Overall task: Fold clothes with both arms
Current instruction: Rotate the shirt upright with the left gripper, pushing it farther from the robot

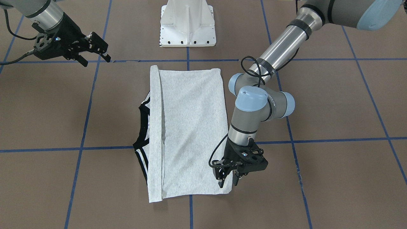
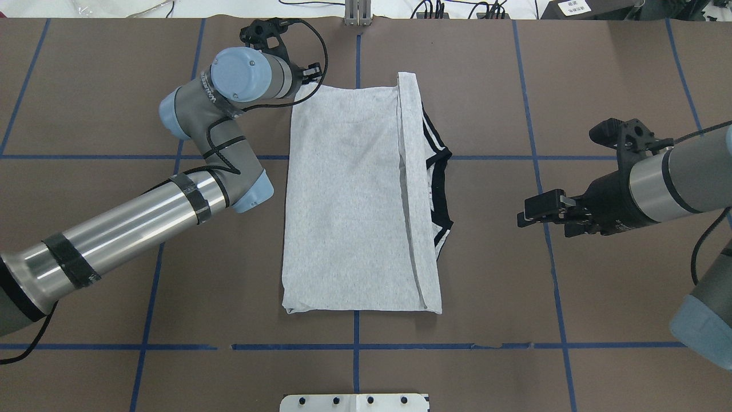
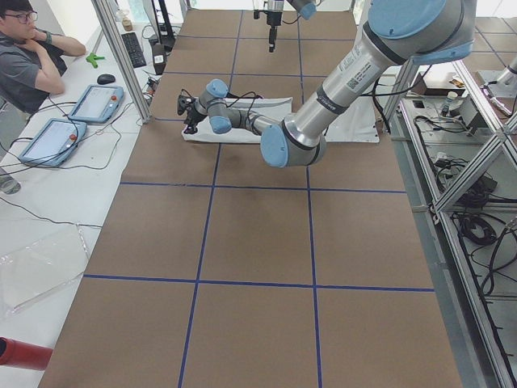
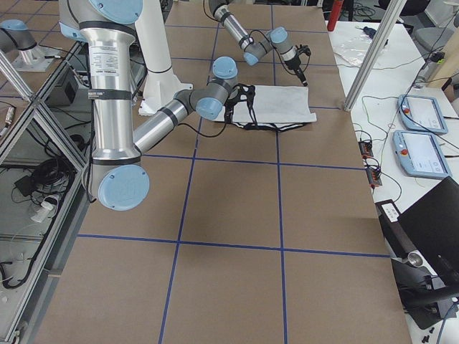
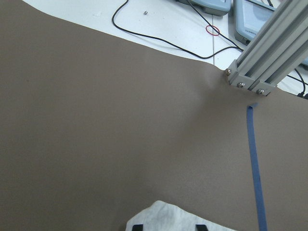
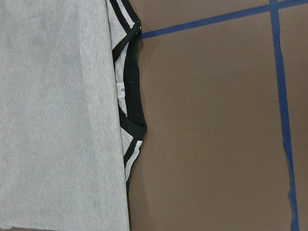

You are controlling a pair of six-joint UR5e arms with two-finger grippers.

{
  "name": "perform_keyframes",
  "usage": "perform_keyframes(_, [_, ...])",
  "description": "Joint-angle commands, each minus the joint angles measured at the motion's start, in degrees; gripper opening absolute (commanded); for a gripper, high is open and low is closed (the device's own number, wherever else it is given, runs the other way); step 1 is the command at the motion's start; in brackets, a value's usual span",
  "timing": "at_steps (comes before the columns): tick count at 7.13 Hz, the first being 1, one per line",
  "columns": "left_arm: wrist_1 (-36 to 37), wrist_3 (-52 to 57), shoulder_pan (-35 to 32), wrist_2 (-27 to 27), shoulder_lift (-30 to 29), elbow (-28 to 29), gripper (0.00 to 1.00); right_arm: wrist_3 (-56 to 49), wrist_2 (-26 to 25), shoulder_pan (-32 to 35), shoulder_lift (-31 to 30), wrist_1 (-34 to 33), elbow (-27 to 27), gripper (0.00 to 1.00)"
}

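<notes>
The clothes (image 2: 349, 200) are one light grey T-shirt lying folded into a long rectangle mid-table, with the black collar (image 2: 441, 183) and black stripes poking out on its right side. My left gripper (image 1: 228, 183) stands open at the shirt's far left corner, pointing down. In the left wrist view that corner (image 5: 163, 217) lies between the two black fingertips (image 5: 137, 227). My right gripper (image 2: 523, 213) hovers open and empty to the right of the collar, clear of the cloth. The right wrist view looks down on the collar (image 6: 132, 96).
Blue tape lines (image 2: 354, 346) grid the brown table. The white pedestal base (image 1: 187, 25) stands at the robot's edge. An aluminium frame post (image 5: 269, 53) rises past the far table edge. A person (image 3: 32, 56) sits by control tablets (image 3: 93, 101).
</notes>
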Motion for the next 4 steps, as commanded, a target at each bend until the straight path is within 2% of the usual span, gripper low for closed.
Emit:
perform_keyframes(1, [1.4, 3.0, -2.0, -8.6, 5.6, -8.1, 1.00, 0.0, -0.5, -0.3, 3.3, -0.5, -4.0, 1.00])
perform_keyframes(3, [10.4, 3.1, -2.0, -11.3, 12.7, -22.1, 1.00, -0.6, -4.2, -3.1, 7.0, -0.6, -8.9, 1.00])
perform_keyframes(4, [13.1, 3.1, -2.0, -11.4, 16.0, -28.9, 1.00, -0.9, -5.6, -4.5, 11.6, -4.2, -11.6, 1.00])
